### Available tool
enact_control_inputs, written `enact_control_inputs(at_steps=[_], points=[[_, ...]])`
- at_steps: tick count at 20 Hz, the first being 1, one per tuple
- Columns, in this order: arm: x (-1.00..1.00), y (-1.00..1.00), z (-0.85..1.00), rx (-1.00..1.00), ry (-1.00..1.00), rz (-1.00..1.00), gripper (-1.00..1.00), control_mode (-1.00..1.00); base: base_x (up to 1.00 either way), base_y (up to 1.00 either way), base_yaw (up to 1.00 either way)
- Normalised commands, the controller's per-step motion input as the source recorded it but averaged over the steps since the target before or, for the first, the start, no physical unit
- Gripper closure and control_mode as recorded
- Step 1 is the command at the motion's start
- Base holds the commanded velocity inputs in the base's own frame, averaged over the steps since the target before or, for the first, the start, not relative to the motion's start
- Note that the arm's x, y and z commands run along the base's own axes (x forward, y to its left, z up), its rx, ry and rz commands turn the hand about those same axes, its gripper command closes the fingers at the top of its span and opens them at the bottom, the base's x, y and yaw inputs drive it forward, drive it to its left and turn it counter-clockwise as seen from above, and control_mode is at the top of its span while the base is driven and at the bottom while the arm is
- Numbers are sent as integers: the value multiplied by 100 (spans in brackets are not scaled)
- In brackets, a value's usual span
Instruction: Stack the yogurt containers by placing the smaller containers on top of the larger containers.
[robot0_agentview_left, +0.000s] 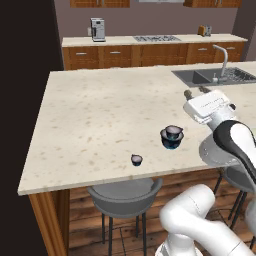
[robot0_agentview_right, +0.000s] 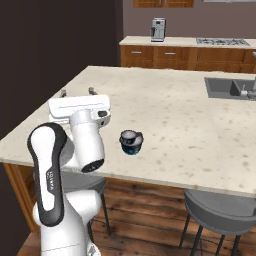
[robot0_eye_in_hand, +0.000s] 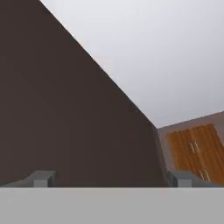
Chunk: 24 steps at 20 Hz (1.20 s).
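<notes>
Here, nearest the cameras, two grey stools (robot0_agentview_left: 125, 196) stand under the front edge of a pale speckled island counter (robot0_agentview_left: 100, 110), and the white arm rises beside them. On the counter near that front edge, in the left base view, sits the small cup (robot0_agentview_left: 136, 160), dark with a pale top, upright and alone. A little farther in and to its right stands the large cup (robot0_agentview_left: 172, 137), navy with a teal base and a greyish top, also upright; the two are near each other but apart. The gripper (robot0_agentview_left: 196, 91) is raised above the counter, right of the large cup and touching neither cup; its fingers (robot0_eye_in_hand: 42, 179) are spread wide with nothing between them. Farther back, a sink (robot0_agentview_left: 212, 76) with a faucet is set into the counter. Against the far wall, wooden cabinets (robot0_agentview_left: 150, 55) carry a coffee machine (robot0_agentview_left: 98, 29) and a cooktop (robot0_agentview_left: 156, 38).
</notes>
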Motion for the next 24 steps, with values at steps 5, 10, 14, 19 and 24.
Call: enact_control_inputs(at_steps=[5,10,14,19,24], points=[[10,9,24,-85,0,0,-100,-100,0,0,0],[11,10,30,-87,0,0,-100,-100,0,0,0],[6,23,4,-77,-1,0,-100,-100,0,0,0],[-1,27,-11,-69,-10,7,-100,-100,0,0,0],[0,36,-39,-31,-2,10,-100,-100,0,0,0]])
